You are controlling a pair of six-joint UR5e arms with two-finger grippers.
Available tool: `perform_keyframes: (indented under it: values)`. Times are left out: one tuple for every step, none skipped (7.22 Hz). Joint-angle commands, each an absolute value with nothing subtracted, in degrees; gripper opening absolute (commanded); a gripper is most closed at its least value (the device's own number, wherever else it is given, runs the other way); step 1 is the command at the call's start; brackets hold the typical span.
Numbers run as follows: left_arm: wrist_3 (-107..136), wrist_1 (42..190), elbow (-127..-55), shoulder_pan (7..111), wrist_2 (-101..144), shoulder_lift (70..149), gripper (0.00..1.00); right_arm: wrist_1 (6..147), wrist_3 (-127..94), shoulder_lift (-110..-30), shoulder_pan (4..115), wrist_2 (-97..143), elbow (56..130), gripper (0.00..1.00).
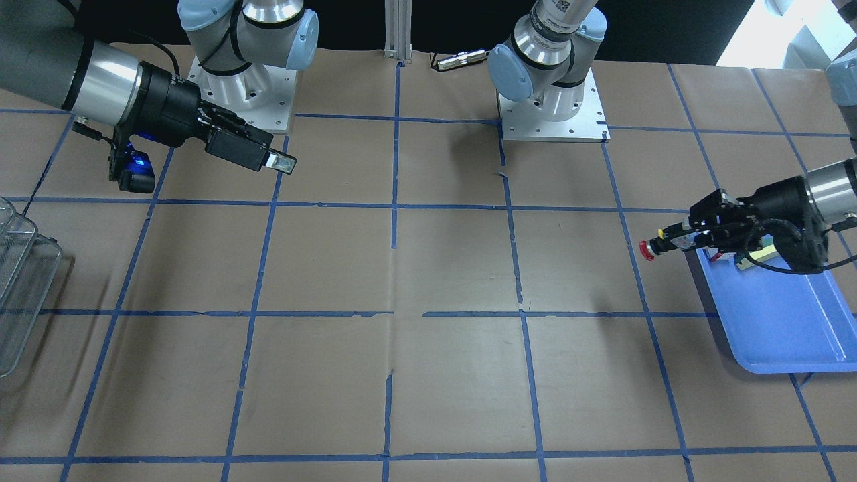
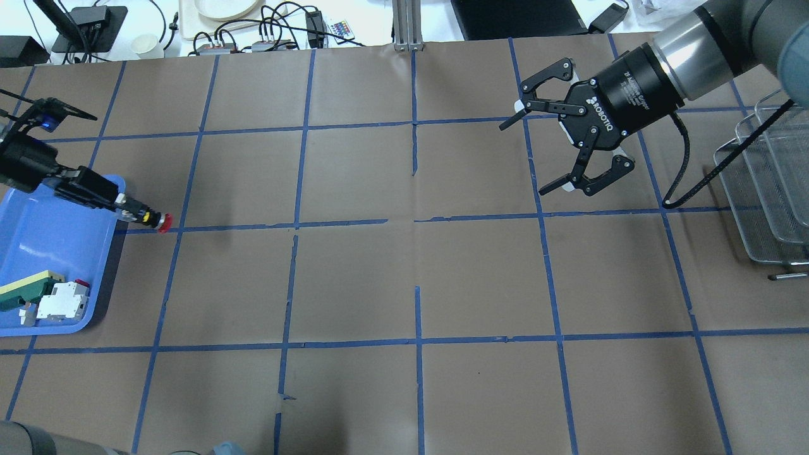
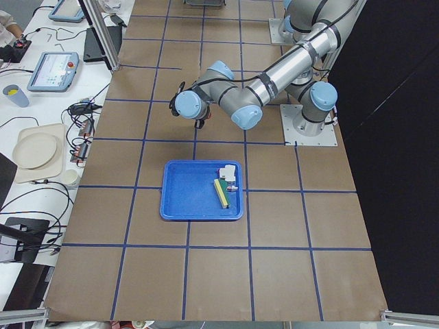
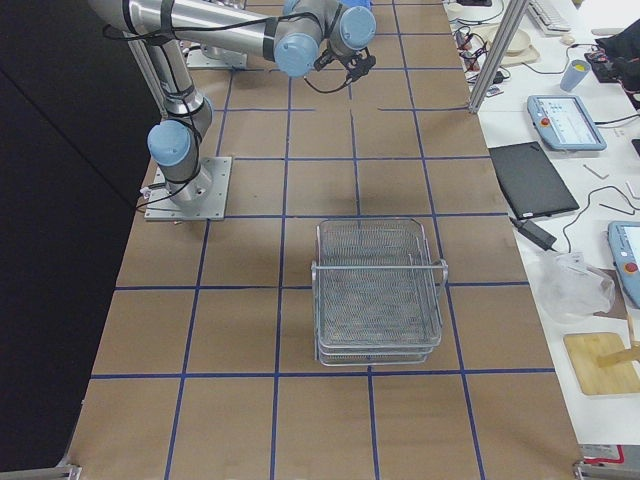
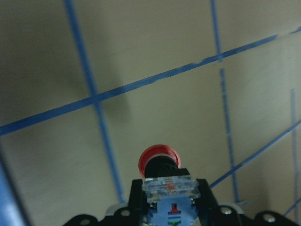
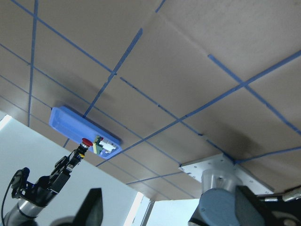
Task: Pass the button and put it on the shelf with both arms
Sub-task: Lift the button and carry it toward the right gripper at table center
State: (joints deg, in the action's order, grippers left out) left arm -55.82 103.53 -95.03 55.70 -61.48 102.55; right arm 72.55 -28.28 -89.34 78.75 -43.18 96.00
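The button, with its red cap pointing toward the table's middle, is held slanting downward above the table just past the blue tray's corner. My left gripper is shut on its body. In the left wrist view the red cap sticks out ahead of the fingers. The front-facing view shows the same button in the left gripper. My right gripper hangs open and empty over the far right part of the table. The wire-mesh shelf stands at the right edge, also seen in the right side view.
The blue tray at the left edge holds a white-and-red block and a green-and-yellow wedge. Both arm bases stand at the robot's side. Cables and devices lie beyond the far table edge.
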Motion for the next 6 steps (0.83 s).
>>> perform_keyframes:
  values:
    - [-47.5, 107.9, -101.8, 65.8, -46.9, 91.0, 0.13, 68.3, -30.3, -89.2, 78.7, -35.0, 96.1, 1.00]
    - [-39.7, 107.7, -105.4, 69.0, -38.9, 86.4, 0.13, 63.8, -30.5, -89.1, 78.7, -34.4, 96.1, 1.00]
    - [-36.2, 107.6, -107.1, 71.7, -31.2, 84.6, 0.12, 56.2, -30.2, -89.0, 78.8, -34.1, 96.0, 1.00]
    - [-34.8, 107.4, -107.6, 75.1, -25.7, 84.4, 0.11, 56.2, -29.8, -88.8, 78.7, -34.0, 96.0, 1.00]
    - [-32.9, 106.0, -107.8, 78.1, -21.8, 84.5, 0.10, 55.6, -29.9, -88.2, 78.6, -27.4, 96.1, 1.00]
    - [-31.7, 105.8, -108.9, 80.0, -17.2, 84.1, 0.10, 55.4, -30.0, -86.7, 78.6, -23.4, 96.1, 1.00]
